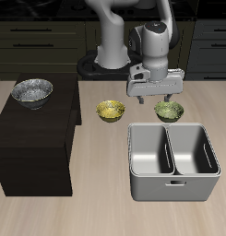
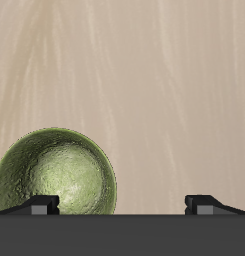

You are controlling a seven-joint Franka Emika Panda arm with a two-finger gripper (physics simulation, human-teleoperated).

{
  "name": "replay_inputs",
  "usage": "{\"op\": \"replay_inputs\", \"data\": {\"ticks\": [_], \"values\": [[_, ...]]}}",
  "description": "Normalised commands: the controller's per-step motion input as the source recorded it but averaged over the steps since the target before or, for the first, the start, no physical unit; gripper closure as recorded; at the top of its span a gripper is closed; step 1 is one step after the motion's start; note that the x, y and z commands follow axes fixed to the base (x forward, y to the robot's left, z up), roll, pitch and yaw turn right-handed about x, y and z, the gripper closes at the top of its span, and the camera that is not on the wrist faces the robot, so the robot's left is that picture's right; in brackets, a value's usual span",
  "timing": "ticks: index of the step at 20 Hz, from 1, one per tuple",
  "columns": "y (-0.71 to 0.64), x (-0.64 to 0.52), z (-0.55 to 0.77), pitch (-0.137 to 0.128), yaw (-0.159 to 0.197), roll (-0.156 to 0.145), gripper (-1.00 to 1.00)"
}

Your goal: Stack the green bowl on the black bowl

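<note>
My gripper [image 1: 155,94] hangs open, 2 fingers apart, above the green bowl [image 1: 169,112]; bare table [image 2: 144,90] surrounds its rim. The black bowl [image 1: 32,91] sits well apart on the dark cabinet [image 1: 36,138].

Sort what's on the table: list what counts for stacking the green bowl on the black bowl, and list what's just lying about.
For the job:
green bowl, on the table below the gripper
black bowl, on the dark cabinet

Lying about:
yellow-gold bowl, beside the green bowl
grey two-compartment bin, nearer the table's front edge
</note>
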Motion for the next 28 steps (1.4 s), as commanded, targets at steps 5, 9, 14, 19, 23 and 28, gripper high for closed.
{"op": "replay_inputs", "data": {"ticks": [5, 9, 14, 19, 23, 28], "values": [[0.14, -0.1, -0.19, -0.019, 0.001, 0.013, -1.0], [0.09, -0.01, -0.22, 0.031, -0.015, 0.02, -1.0], [0.05, 0.09, -0.24, 0.043, 0.025, 0.003, -1.0], [-0.04, 0.05, -0.13, 0.023, -0.005, -0.003, -1.0], [0.0, 0.02, -0.15, 0.009, 0.021, 0.058, 1.0], [-0.04, 0.02, -0.03, 0.014, -0.001, 0.01, 1.0]]}}
